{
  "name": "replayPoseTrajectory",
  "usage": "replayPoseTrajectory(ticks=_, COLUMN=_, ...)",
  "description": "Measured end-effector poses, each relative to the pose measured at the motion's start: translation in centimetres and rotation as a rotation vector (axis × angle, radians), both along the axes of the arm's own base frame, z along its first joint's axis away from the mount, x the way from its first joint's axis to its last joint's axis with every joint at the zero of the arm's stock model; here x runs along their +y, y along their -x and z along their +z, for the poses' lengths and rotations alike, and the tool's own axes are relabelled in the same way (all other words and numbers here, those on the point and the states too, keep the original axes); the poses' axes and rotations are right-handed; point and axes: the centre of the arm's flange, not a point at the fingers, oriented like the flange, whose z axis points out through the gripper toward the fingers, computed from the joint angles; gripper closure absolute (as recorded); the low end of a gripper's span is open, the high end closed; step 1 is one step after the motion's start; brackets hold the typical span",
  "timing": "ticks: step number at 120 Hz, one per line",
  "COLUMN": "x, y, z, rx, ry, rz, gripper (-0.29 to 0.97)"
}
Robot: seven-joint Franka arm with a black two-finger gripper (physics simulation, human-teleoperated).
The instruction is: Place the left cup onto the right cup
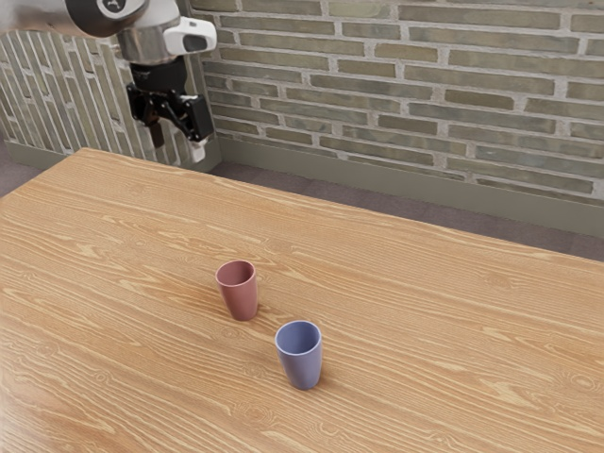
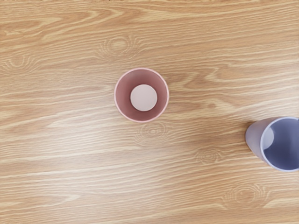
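Found the hand point(image 1: 177, 132) raised high above the far part of the table point(image 1: 453, 311), at the exterior view's upper left, with fingers parted fairly wide, gripping nothing and touching nothing. Saw two cups upright on the wood, both open-mouthed and empty. Located the pink cup point(image 1: 237, 289) toward the exterior view's left. Located the blue cup point(image 1: 299, 354) nearer the front and right, close to the pink one but apart from it, not stacked. From the wrist, looked straight down into the pink cup point(image 2: 141, 95) at its pale round bottom, with the blue cup point(image 2: 276, 143) off to one side. Noted tapered walls on each. Noted a brick wall point(image 1: 425, 75) behind.
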Motion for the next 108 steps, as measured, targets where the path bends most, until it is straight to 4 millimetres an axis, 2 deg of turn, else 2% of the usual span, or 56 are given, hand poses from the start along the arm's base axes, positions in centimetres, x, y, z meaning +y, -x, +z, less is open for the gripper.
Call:
replayPoseTrajectory(ticks=26, x=0.3, y=0.0, z=0.1, rx=-0.008, ry=-0.001, rz=0.005, gripper=0.0)
replayPoseTrajectory(ticks=57, x=1.6, y=-0.2, z=-0.4, rx=0.0, ry=-0.009, rz=0.029, gripper=0.0)
replayPoseTrajectory(ticks=81, x=3.4, y=-0.6, z=-1.7, rx=0.02, ry=-0.031, rz=0.056, gripper=0.0)
replayPoseTrajectory(ticks=108, x=6.0, y=-1.0, z=-4.0, rx=0.051, ry=-0.041, rz=0.092, gripper=0.0)
